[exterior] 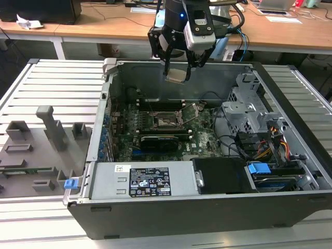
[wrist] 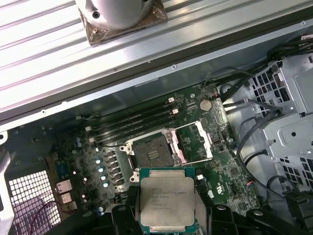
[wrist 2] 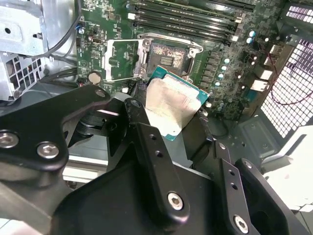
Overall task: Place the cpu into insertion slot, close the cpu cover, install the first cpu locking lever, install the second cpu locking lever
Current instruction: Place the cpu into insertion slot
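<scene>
My gripper [exterior: 177, 68] hangs above the open computer case and is shut on the cpu [exterior: 176, 75], a flat square chip held by two opposite edges. In both wrist views the cpu [wrist: 166, 199] [wrist 2: 172, 104] shows its silvery top between the black fingers [wrist 2: 146, 142]. The insertion slot [wrist: 151, 155] [wrist 2: 168, 58] [exterior: 167, 121] lies bare on the green motherboard below, well apart from the chip. The cpu cover [wrist: 193, 143] [wrist 2: 122, 59], a thin silver frame, is swung open to one side of the socket.
Long memory slots [wrist: 132, 122] run beside the socket. A black card [exterior: 162, 140] lies in front of it. A metal drive cage [exterior: 249, 106] and cables stand at the exterior view's right, a power supply [exterior: 148, 181] at the case's front. A grey fixture tray [exterior: 36, 150] sits outside at the left.
</scene>
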Tool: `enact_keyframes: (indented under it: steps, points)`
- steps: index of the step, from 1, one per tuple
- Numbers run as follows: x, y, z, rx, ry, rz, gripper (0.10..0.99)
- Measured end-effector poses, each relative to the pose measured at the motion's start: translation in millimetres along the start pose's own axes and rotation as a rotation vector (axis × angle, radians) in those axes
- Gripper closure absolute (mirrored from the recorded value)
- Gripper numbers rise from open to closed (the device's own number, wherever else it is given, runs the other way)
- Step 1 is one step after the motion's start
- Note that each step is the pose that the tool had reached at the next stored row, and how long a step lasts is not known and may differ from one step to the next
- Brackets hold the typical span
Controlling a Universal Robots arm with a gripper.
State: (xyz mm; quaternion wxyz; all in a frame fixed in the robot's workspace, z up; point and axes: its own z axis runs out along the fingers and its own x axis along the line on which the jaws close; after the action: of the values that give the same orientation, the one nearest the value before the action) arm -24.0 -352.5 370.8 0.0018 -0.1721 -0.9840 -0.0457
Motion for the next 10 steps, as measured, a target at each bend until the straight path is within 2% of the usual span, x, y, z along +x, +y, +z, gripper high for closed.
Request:
enact_keyframes:
  steps: [10]
  points:
    - [0.0,0.0,0.0,-0.001,-0.0034,0.038,0.549]
